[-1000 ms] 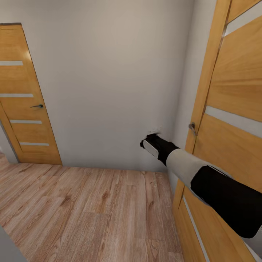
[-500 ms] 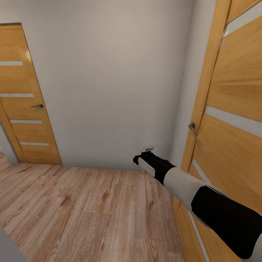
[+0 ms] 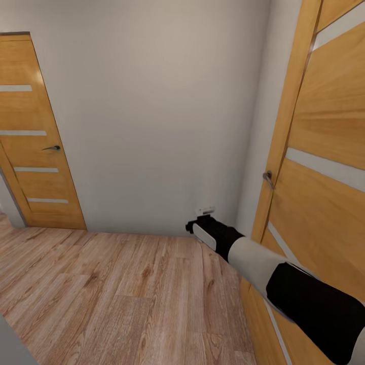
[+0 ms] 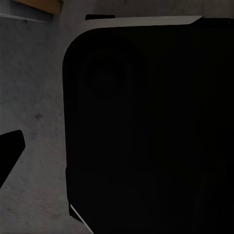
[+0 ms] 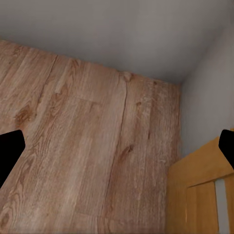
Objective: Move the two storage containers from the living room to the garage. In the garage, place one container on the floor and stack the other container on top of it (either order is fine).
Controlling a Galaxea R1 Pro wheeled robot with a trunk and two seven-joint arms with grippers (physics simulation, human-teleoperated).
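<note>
The two storage containers are out of view. My right arm reaches forward and low toward the white wall's corner, and its gripper (image 3: 203, 213) hangs well above the light wood plank floor (image 3: 116, 284), close to the wall. In the right wrist view the right gripper (image 5: 117, 156) is open, its two dark fingertips (image 5: 9, 151) far apart at the picture's edges with nothing between them. In the left wrist view, one dark fingertip (image 4: 9, 151) of the left gripper sits at the picture's edge beside a big dark rounded body (image 4: 151, 126).
A wooden slatted door (image 3: 324, 167) with a metal handle (image 3: 267, 178) stands close on the right, alongside my right arm. A second, shut wooden door (image 3: 35, 142) is at the far left. A plain white wall (image 3: 152, 111) closes the passage ahead.
My right gripper has dropped lower and shifted slightly left along the wall over the last second. In the last half second it has barely moved. The camera has not moved.
</note>
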